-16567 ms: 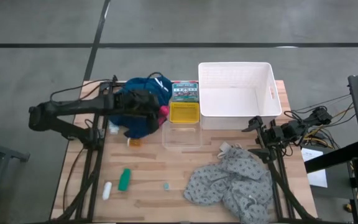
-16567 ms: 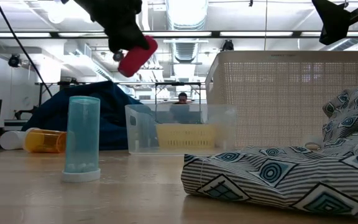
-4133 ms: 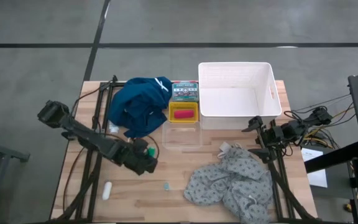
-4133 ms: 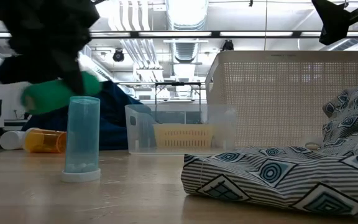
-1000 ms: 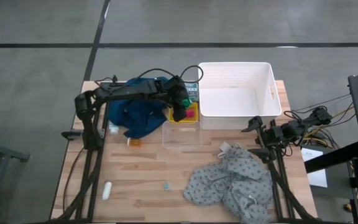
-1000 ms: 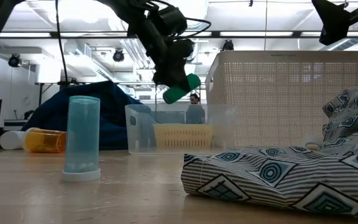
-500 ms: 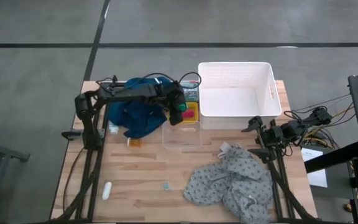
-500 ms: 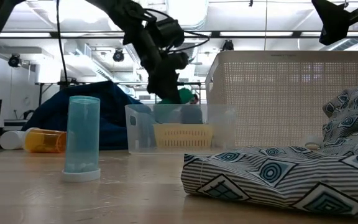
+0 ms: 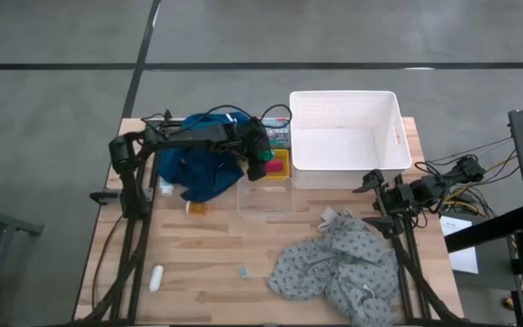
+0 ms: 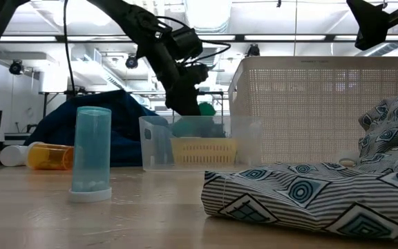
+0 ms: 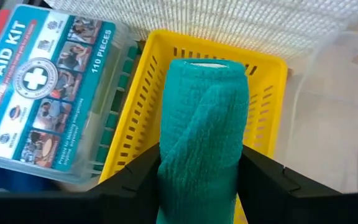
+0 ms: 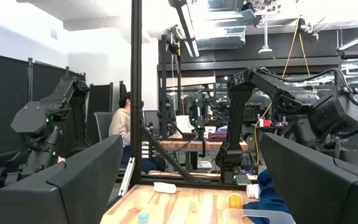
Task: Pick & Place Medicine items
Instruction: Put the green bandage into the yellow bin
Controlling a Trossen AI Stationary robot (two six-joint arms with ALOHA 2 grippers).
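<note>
Left fingers: clamped on both sides of a green cloth-wrapped roll.
Left gripper: directly above the yellow slotted plastic basket.
Roll: above the basket.
Right gripper: fully spread, empty, beside the white bin.

The left arm reached across the table's far side, its wrist bent downward, and the left gripper hung low with its fingers clamped on either side of a green roll. The right arm stayed folded at the table's right edge, the right gripper held level with its fingers spread wide and holding nothing.
</note>
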